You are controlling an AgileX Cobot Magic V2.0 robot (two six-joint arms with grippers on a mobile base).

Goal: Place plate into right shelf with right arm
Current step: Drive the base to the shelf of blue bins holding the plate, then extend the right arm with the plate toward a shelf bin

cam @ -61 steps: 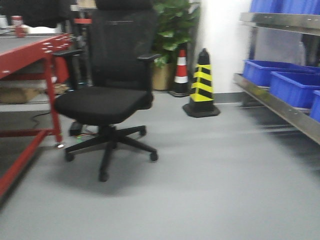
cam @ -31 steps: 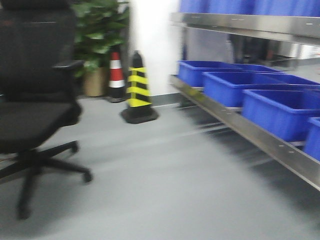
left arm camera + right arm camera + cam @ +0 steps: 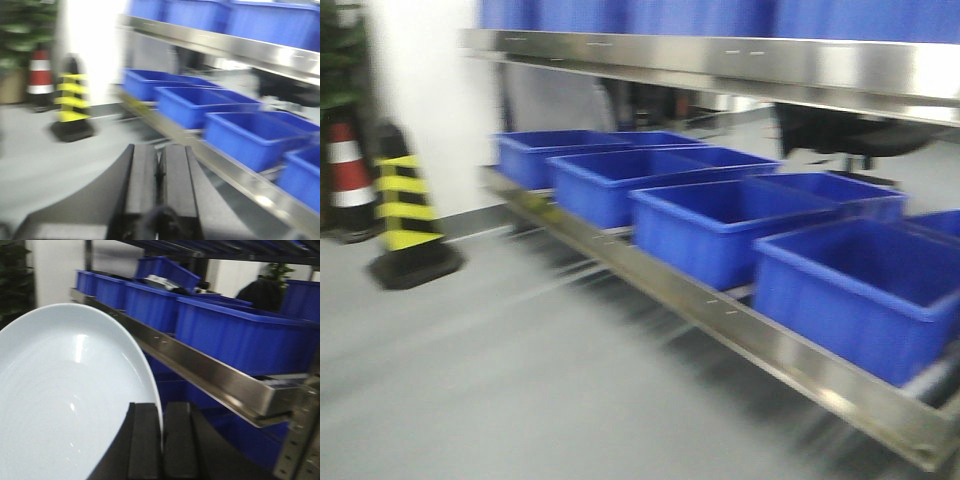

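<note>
front view, blurry: a shiny steel shelf [image 3: 770, 345] held big blue plastic bins [image 3: 720, 225], a yellow-and-black cone [image 3: 405, 215] near it. left wrist view: the black left gripper [image 3: 159, 150] looked pressed together, empty. right wrist view: the black right gripper [image 3: 161, 409] pinched the round white plate [image 3: 65, 390] near the shelf. i judged it the carrying step; next it must clear the bins.

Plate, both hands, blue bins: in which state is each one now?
plate: held tilted by its rim, not yet on the right shelf.
right hand: shut on the plate.
left hand: shut, empty.
blue bins: upright, open-topped, on the right shelf.
</note>
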